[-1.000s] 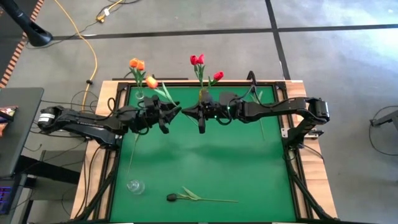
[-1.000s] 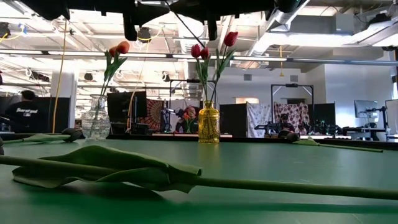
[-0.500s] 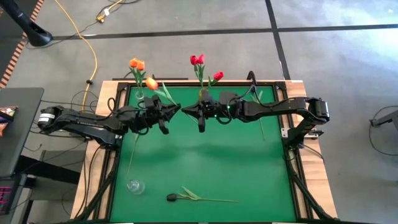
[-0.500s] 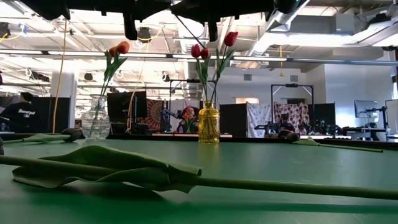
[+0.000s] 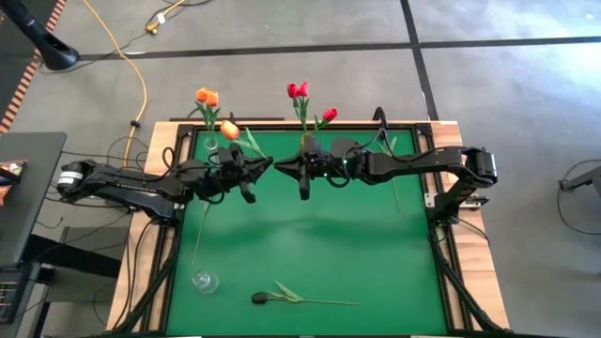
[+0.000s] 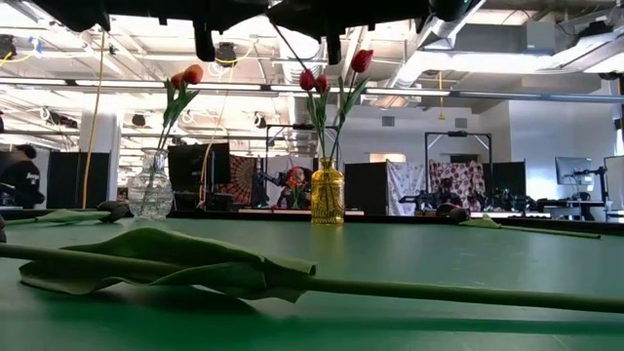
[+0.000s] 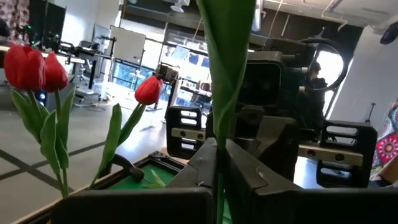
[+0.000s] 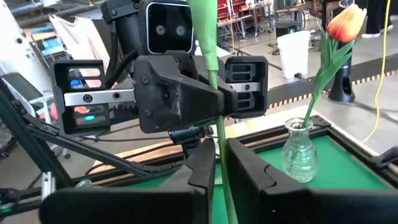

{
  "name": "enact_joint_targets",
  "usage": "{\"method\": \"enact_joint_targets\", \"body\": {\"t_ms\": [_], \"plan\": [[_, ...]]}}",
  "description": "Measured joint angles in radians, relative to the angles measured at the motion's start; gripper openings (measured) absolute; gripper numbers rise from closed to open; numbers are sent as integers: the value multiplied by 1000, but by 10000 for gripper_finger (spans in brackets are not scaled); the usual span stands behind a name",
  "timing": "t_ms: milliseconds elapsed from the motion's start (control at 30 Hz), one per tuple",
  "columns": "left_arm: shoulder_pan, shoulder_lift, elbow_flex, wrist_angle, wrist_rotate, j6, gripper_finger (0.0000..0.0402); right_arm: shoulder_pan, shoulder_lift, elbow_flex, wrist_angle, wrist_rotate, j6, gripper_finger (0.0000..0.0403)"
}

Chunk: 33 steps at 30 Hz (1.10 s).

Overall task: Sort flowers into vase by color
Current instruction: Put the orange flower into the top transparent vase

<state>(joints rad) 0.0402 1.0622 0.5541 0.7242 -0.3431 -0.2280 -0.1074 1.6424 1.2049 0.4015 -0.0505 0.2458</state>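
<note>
Two grippers meet nose to nose over the back middle of the green table (image 5: 310, 244), and you can see one long green stem (image 8: 211, 56) passing through both. Your left gripper (image 5: 266, 166) is clamped tight on that stem, which the left wrist view shows pinched between its fingers (image 7: 249, 174). The stem also runs through your right gripper (image 5: 282, 167), which is opening to let it go. The stem's orange head (image 5: 229, 125) hangs just beside the clear vase (image 5: 211, 143) at the back left, which holds two orange tulips (image 5: 207, 97). Close to the right of it, the amber vase (image 6: 327, 193) holds three red tulips (image 5: 299, 90). A dark-headed tulip (image 5: 261, 298) lies flat near the front edge, with a small empty glass vase (image 5: 204, 280) to its left
</note>
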Motion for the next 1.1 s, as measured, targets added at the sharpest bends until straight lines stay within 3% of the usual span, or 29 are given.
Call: {"method": "enact_joint_targets", "body": {"t_ms": [167, 300, 633, 900, 1100], "plan": [[21, -14, 0, -9, -1, 13, 0, 0, 0, 0, 3, 1, -67, 89], [46, -70, 0, -61, -9, 41, 0, 1, 0, 0, 1, 0, -69, 130], [122, -326, 0, -442, -119, 113, 0, -6, 0, 0, 0, 53, -67, 245], [196, -498, 0, -763, -255, 116, 0, -14, 0, 0, -2, 53, -63, 255], [249, -562, 0, -835, -275, 154, 0, -14, 0, 0, -3, 53, -63, 255]]}}
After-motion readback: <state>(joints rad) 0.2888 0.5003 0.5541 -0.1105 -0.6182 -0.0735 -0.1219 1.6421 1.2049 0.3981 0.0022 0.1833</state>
